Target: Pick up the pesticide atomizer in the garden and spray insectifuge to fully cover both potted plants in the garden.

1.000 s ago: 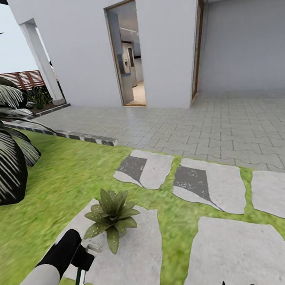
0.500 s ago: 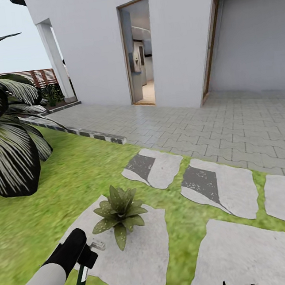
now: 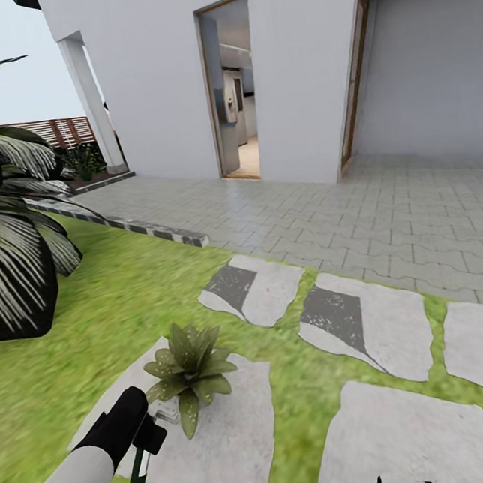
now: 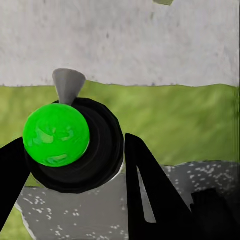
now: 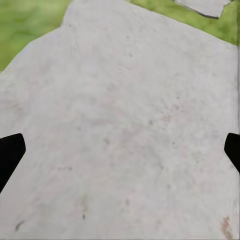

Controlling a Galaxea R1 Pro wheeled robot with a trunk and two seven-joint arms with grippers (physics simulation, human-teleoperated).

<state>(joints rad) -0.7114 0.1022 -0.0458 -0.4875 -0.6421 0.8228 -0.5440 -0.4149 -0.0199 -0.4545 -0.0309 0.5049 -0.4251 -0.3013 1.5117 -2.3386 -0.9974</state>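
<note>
The left claw is clamped round the pesticide atomizer, nozzle aimed at the potted plant just ahead. The right claw gapes wide, holding nothing.

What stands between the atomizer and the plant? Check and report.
Nothing visible. The left gripper holds the atomizer just beside the potted plant on its stepping stone, nozzle near the leaves, with open air between.

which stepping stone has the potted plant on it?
The nearest-left stepping stone, right by the left gripper. The potted plant sits at its far edge; the other stones are bare, two with dark patches.
</note>
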